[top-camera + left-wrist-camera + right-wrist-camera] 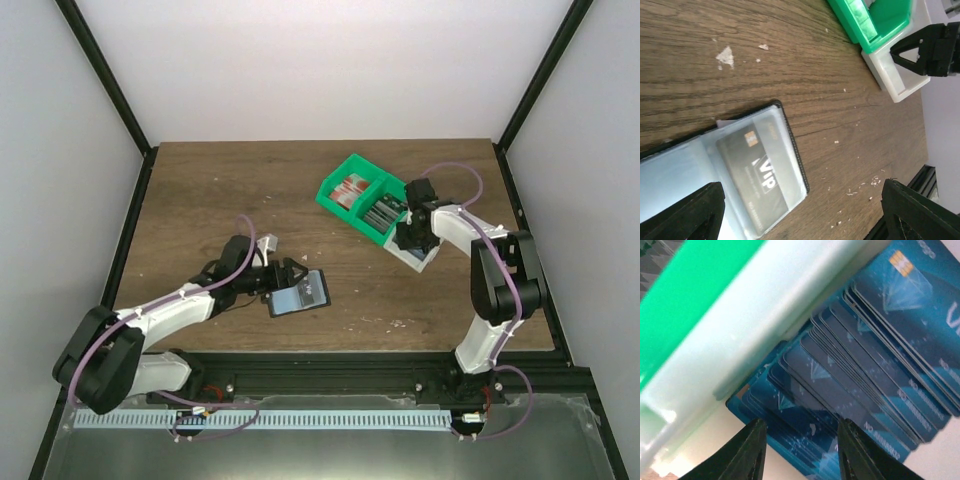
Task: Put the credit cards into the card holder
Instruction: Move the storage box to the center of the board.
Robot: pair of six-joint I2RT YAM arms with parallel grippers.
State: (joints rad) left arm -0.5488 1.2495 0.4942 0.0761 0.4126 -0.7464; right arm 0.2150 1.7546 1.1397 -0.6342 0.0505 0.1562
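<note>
The wooden desk [200, 200] carries everything. The left arm [170, 310] stretches low across its near left part, and the right arm [500, 280] bends up and reaches toward the far right.

There, a green bin [330, 203] stands with a white bin [428, 262] touching its near right side. The card holder [680, 170] lies open and flat on the desk near the middle, well apart from both bins, its pale lining facing up and a black edge around it.

A stack of blue credit cards [865, 365] leans fanned inside the white bin, against the wall next to the green bin. One more card, the sleeved card [757, 170], sits under a clear pocket of the holder and is marked VIP.

The left hand [802, 184] hangs over the holder, its jaws wide and gripping nothing. The right hand [801, 422] hovers over the stack in the white bin, its jaws a narrow gap apart. I cannot tell whether its fingertips touch the cards.
</note>
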